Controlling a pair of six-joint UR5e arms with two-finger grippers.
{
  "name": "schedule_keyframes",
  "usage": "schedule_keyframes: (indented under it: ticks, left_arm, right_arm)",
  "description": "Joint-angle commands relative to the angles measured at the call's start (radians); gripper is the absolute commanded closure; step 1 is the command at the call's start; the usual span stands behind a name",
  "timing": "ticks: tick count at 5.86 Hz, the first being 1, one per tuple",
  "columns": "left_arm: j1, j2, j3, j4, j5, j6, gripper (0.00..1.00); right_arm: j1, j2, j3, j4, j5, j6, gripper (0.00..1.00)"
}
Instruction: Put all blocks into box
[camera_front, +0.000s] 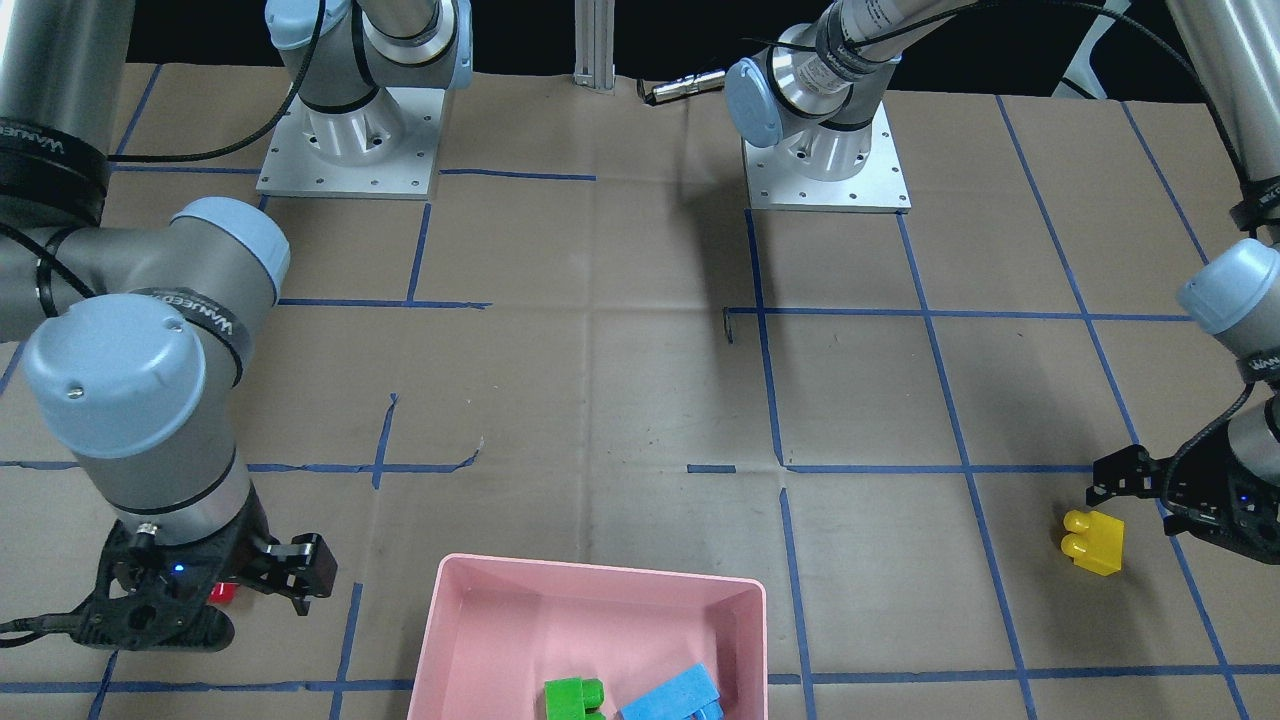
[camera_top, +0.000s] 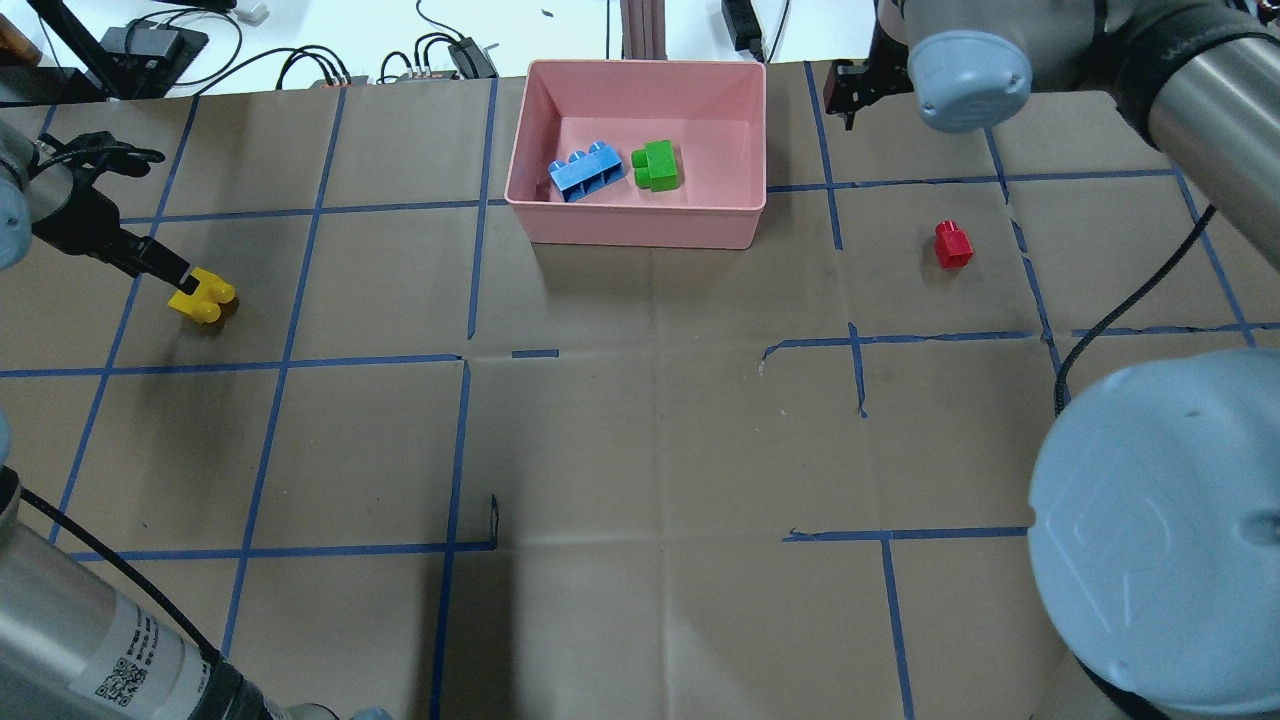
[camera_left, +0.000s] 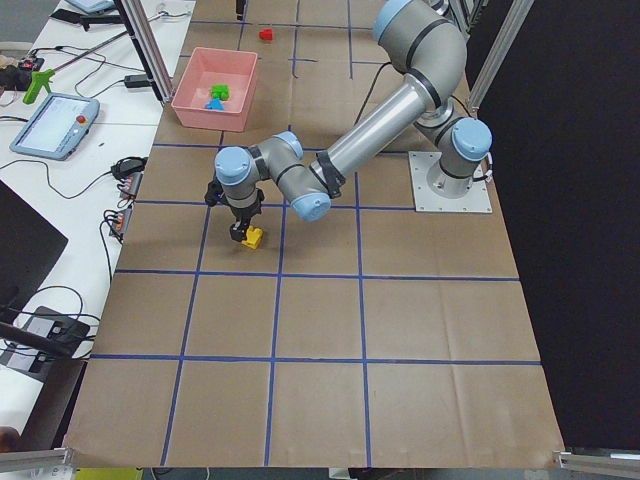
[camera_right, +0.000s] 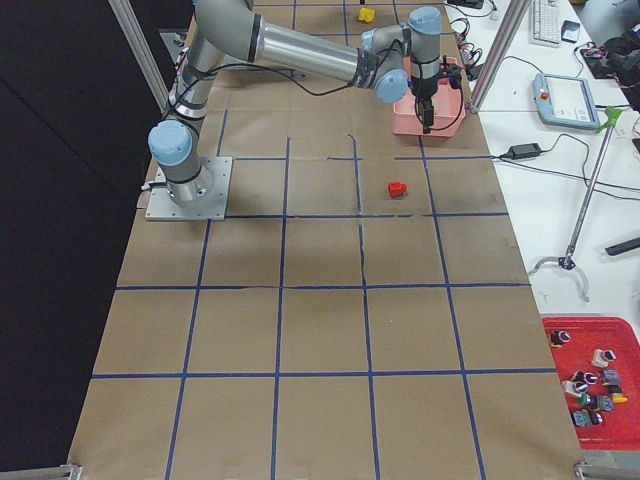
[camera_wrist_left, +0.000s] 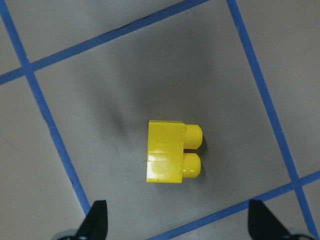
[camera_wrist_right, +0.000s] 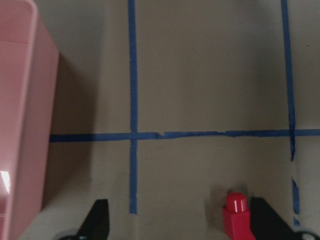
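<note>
My left tool (camera_wrist_left: 180, 222) is spread wide with nothing between its fingertips (camera_wrist_left: 97, 220). It hangs just over the yellow block (camera_wrist_left: 172, 152), which the wrist view shows clear of both tips. That block lies on its side on the counter (camera_top: 640, 450), its two studs pointing sideways, inside a square of blue tape (camera_top: 300, 212). From overhead the left tool (camera_top: 150, 262) sits at the left edge of the counter, and one tip overlaps the yellow block (camera_top: 203, 297). I cannot tell from there whether they touch.

My right tool (camera_wrist_right: 182, 225) is also spread wide and carries nothing. In its wrist view the red block (camera_wrist_right: 237, 215) lies on its side low in the picture, just beside one fingertip (camera_wrist_right: 265, 220), and the box (camera_wrist_right: 20, 125) wall fills the other edge. From overhead the right tool (camera_top: 845, 90) is at the far side, just right of the box's far right corner. The red block (camera_top: 953, 244) is on the counter right of the box and nearer to me.

The box (camera_top: 640, 225) sits at the far middle of the counter. Inside it, the blue block (camera_top: 587, 171) lies left and the green block (camera_top: 657, 166) right, close together, studs pointing sideways.
</note>
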Motion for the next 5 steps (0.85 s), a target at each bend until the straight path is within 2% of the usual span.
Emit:
schedule_keyframes:
  ticks: [1, 2, 3, 5]
  left_arm:
    - [-0.020, -0.056, 0.002, 0.070, 0.000, 0.000, 0.01]
    - [-0.047, -0.070, -0.004, 0.132, 0.000, 0.000, 0.01]
    - [-0.049, -0.073, -0.006, 0.133, -0.002, 0.003, 0.01]
    - [-0.038, -0.073, -0.053, 0.142, 0.006, 0.010, 0.02]
  right_arm:
    - [-0.178, 0.009, 0.156, -0.121, 0.247, -0.230, 0.00]
    - [-0.207, 0.017, 0.236, -0.273, 0.265, -0.392, 0.01]
    - [-0.209, 0.035, 0.304, -0.464, 0.253, -0.409, 0.01]
    - [-0.209, 0.027, 0.376, -0.460, 0.238, -0.412, 0.00]
